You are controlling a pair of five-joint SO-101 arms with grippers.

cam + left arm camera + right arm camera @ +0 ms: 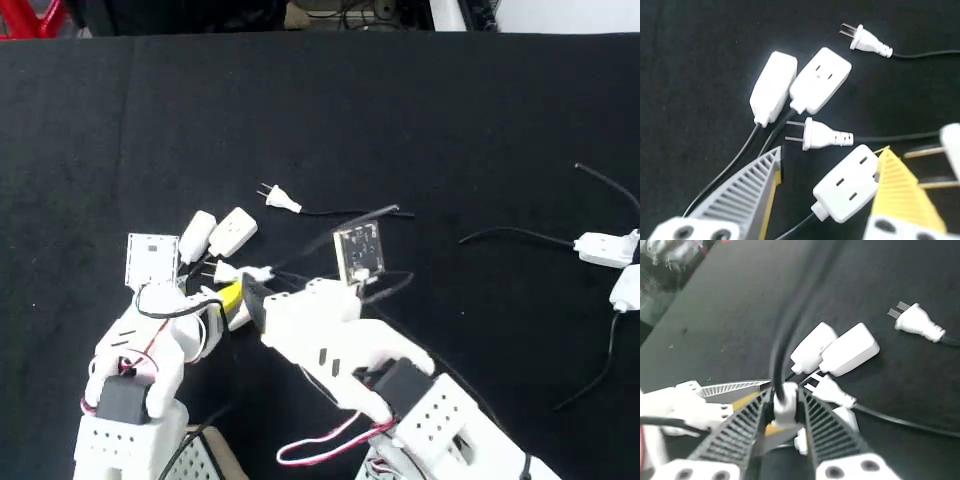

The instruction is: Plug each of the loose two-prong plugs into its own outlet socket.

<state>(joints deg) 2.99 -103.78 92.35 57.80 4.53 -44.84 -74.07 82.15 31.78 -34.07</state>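
My right gripper (785,396) is shut on a white two-prong plug (785,407) whose black cable runs up past the camera. That held plug's prongs (932,167) point toward a white outlet socket (846,189). The socket lies on the cloth beyond my left gripper's (831,157) open fingers, partly hidden by the yellow finger (900,185) and apart from the grey one (742,192). A loose plug (821,135) lies just beyond that socket. Two more sockets (198,236) (232,232) lie side by side farther out. Another loose plug (282,201) rests beyond them.
Black cables trail across the black cloth around both grippers (240,298). At the right edge, further white cord ends (604,248) (627,290) lie with their cables. The far half of the table (320,100) is bare cloth.
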